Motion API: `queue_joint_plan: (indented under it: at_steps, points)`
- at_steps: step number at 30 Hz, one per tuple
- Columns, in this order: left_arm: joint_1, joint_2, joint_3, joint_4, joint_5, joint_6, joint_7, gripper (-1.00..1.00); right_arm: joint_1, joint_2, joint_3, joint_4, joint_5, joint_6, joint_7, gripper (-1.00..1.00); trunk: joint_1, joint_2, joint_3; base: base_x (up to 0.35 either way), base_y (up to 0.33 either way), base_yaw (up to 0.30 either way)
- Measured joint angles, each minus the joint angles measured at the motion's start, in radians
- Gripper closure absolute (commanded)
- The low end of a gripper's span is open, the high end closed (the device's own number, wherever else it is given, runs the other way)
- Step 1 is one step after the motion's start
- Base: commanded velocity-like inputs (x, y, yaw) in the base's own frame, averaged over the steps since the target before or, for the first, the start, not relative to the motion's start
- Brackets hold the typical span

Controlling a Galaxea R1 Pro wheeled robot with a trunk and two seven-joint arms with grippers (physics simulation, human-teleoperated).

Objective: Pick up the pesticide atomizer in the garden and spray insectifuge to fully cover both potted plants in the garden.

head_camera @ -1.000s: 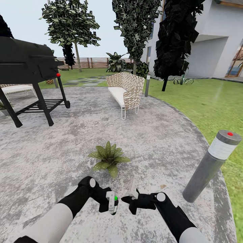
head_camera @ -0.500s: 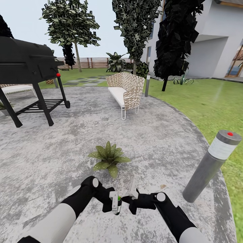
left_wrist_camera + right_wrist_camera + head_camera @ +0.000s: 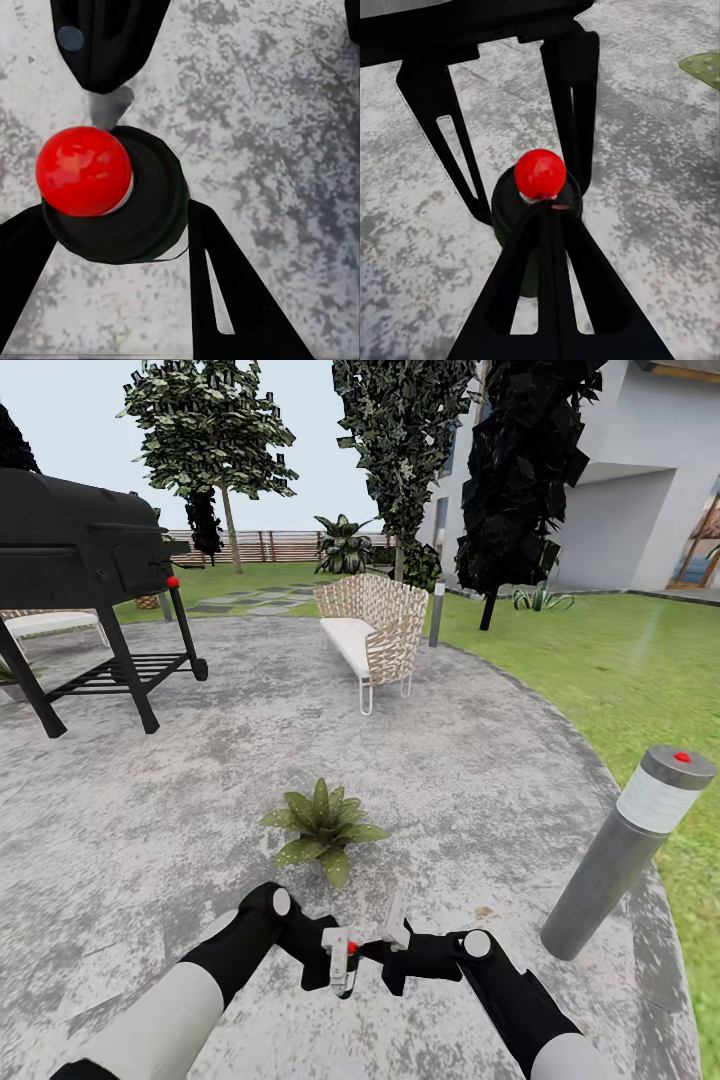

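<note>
**Atomizer's marker turns from green to red between the hands**

Shifted slightly toward the right gripper (image 3: 385, 957) over the last second, the left gripper (image 3: 330, 960) holds the pesticide atomizer (image 3: 342, 964) upright low over the stone patio (image 3: 150, 810). The dot at the bottle's top, green before, is now red. Left fingers (image 3: 225, 292) are clamped either side of the dark bottle. Right fingers (image 3: 551, 292) are pressed together, their tips touching the bottle just below the red ball. One potted plant (image 3: 322, 827) sits on the patio just ahead of both hands; grill, wicker chair and bollard lamp have not moved.
</note>
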Motion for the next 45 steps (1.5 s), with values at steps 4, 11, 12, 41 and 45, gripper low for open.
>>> queue_joint_plan:
  at_steps: [4, 11, 12, 41, 45]
  points:
    - [0.0, 0.047, 0.003, 0.003, -0.001, -0.001, 0.0, 1.0, 0.0, 0.0, 0.0, 0.0, 0.0, 0.0, 0.0, 1.0, 0.0, 0.0, 0.0, 0.0, 0.0, 0.0]
    - [0.015, 0.182, 0.01, 0.004, 0.005, -0.01, -0.004, 1.0, 0.0, -0.001, -0.001, 0.001, 0.002, 0.0, 0.0, 1.0, 0.0, 0.0, 0.0, 0.0, 0.0, 0.0]
    - [0.023, 0.194, 0.011, 0.004, 0.007, -0.01, -0.003, 1.0, 0.0, -0.001, 0.0, 0.001, 0.002, 0.0, 0.0, 1.0, 0.0, 0.0, 0.0, 0.0, 0.0, 0.0]
    - [0.122, 0.33, 0.289, 0.603, 0.692, -0.267, 0.827, 1.0, 0.002, -0.022, 0.001, 0.577, -0.003, -0.034, -0.767, -1.0, 0.0, 0.0, 0.0, 0.0, 0.0, 0.0]
    - [0.209, 0.293, 0.29, 0.633, 0.809, -0.361, 0.994, 1.0, 0.002, -0.021, -0.008, 0.685, -0.031, -0.129, -0.913, -1.0, 0.0, 0.0, 0.0, 0.0, 0.0, 0.0]
